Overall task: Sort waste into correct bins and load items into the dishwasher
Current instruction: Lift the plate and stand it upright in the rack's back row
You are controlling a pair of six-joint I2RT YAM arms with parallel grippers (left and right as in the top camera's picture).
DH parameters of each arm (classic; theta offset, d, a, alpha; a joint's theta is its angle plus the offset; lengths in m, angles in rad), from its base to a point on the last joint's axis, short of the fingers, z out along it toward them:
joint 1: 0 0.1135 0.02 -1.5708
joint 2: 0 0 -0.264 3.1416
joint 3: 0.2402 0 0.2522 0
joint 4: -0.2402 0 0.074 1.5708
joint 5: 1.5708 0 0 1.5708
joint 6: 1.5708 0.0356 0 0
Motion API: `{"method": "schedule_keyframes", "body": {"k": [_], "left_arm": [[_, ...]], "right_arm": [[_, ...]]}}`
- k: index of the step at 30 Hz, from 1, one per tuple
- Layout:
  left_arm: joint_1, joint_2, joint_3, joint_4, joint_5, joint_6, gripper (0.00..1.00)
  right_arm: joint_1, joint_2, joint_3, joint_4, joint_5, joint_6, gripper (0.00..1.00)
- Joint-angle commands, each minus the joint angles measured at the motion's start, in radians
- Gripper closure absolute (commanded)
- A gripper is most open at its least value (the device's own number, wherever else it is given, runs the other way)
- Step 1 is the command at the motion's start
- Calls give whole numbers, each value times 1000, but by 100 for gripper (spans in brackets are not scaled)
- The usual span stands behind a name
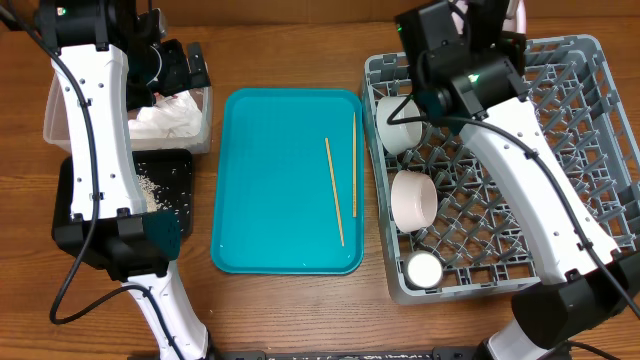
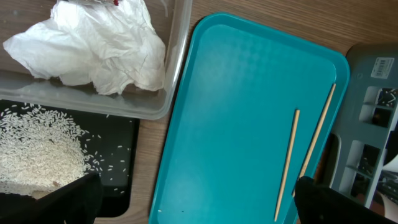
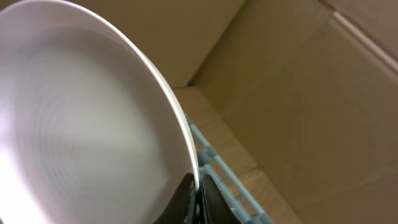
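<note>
Teal tray open left of chopsticks, left end effector spread, right end effector pinching plate rim.

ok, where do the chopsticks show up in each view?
Overhead: chopsticks on the right half of the teal tray, running lengthwise.
Left wrist: chopsticks centre-right, on the tray's right side.
Right wrist: not in it; a plate fills the left.
Shared landmark: grey rack, right of the tray overhead, at the right edge in left wrist, a sliver at the bottom in right wrist.
</note>
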Motion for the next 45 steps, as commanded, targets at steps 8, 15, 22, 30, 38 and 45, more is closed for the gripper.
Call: {"method": "schedule_keyframes", "body": {"k": [8,15,22,30,38,45], "left_arm": [[-1,-10,2,-2,11,-7,0],[-1,-10,2,-2,11,-7,0],[-1,-10,2,-2,11,-7,0],[-1,-10,2,-3,11,-7,0],[-1,-10,2,-2,11,-7,0],[-1,-10,2,-3,11,-7,0]], "right_arm": [[-60,5,-196,208,-10,-145,96],[-60,6,-282,284,-98,-144,96],[-60,8,-341,320,-137,-140,96],[-60,9,-399,361,-220,-136,95],[-60,6,-378,370,-422,-137,26],[-28,-83,-144,207,-822,-137,11]]}}
